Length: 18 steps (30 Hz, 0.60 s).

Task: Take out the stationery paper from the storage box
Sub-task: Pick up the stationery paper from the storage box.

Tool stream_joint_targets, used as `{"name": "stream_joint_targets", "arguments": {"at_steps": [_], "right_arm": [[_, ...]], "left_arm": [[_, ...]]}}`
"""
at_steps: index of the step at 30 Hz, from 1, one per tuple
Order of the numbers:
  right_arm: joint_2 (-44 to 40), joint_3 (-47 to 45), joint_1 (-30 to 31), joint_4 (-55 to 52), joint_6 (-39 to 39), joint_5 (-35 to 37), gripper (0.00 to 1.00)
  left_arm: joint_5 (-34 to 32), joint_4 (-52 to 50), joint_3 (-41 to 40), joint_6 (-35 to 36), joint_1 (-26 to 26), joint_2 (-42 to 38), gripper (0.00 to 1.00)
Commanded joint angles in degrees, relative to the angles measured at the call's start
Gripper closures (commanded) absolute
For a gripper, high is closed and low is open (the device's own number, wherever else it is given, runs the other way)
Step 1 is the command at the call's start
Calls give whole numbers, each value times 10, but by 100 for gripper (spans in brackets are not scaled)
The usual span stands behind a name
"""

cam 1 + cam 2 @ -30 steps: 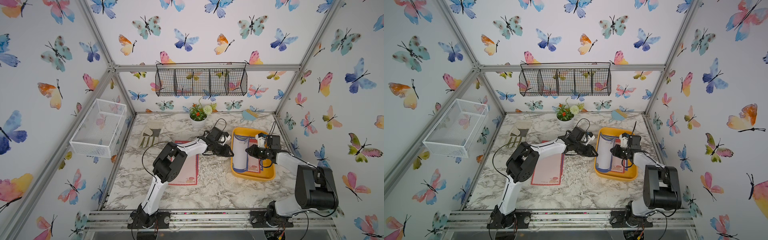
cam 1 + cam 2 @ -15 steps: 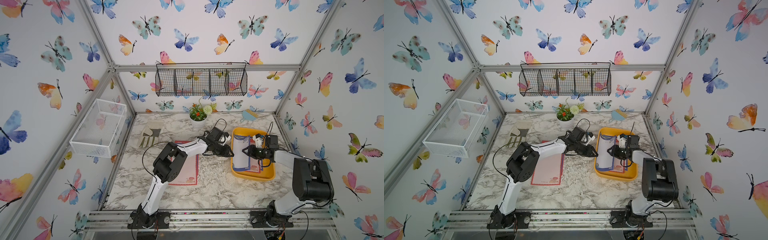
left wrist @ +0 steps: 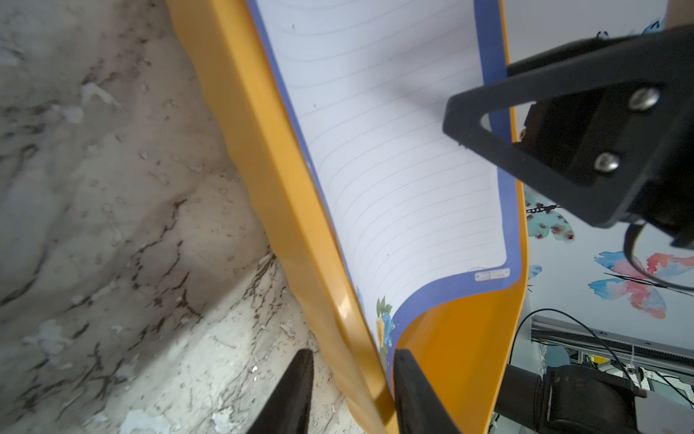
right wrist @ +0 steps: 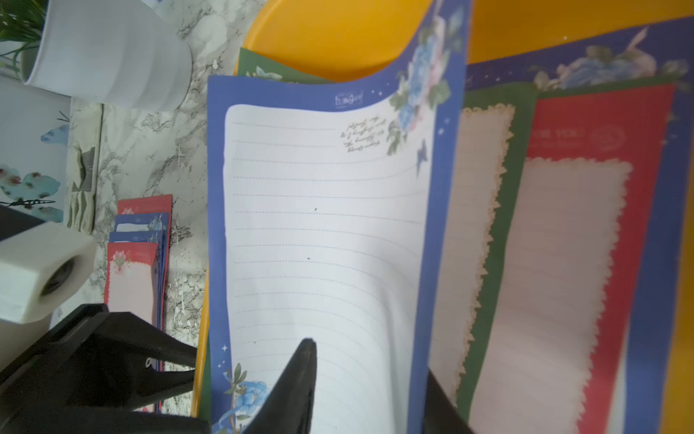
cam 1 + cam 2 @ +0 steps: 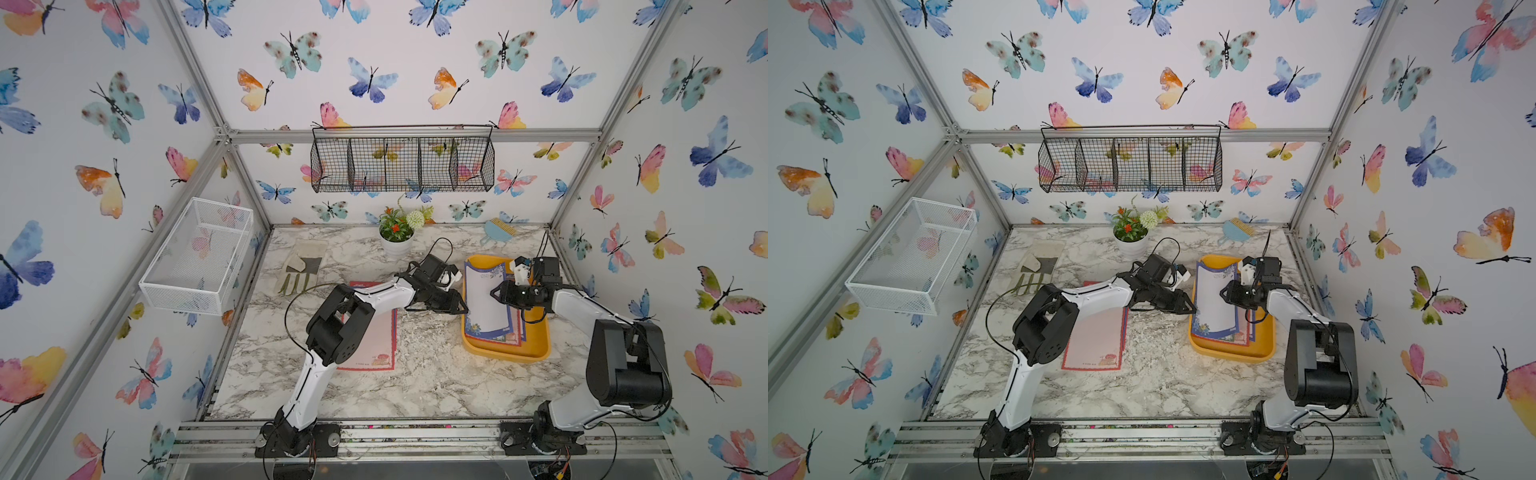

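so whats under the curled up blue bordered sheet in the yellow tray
Beneath the curled sheet show a green-bordered sheet, a red-bordered sheet and a second blue-bordered sheet, in the storage box. Anything lower is covered.

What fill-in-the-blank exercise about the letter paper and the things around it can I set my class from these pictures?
1. The curved top sheet in the storage box has a ____ border.
2. The stack of sheets on the table lies partly under the robot's ____ arm.
3. The flowers stand in a ____ pot.
Missing words: blue; left; white.
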Motion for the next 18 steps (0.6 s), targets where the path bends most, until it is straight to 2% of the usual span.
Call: {"name": "stream_joint_targets", "arguments": {"at_steps": [1, 3, 12, 18], "right_arm": [[-15, 16, 1, -58, -23, 44, 58], [-18, 17, 1, -65, -27, 48, 58], [-13, 7, 2, -41, -16, 12, 85], [-17, 31, 2, -72, -26, 44, 98]], "left_arm": [[12, -10, 9, -1, -3, 18, 62], [12, -10, 9, -1, -3, 18, 62], [14, -10, 9, -1, -4, 19, 61], [-5, -11, 5, 7, -4, 0, 51]]}}
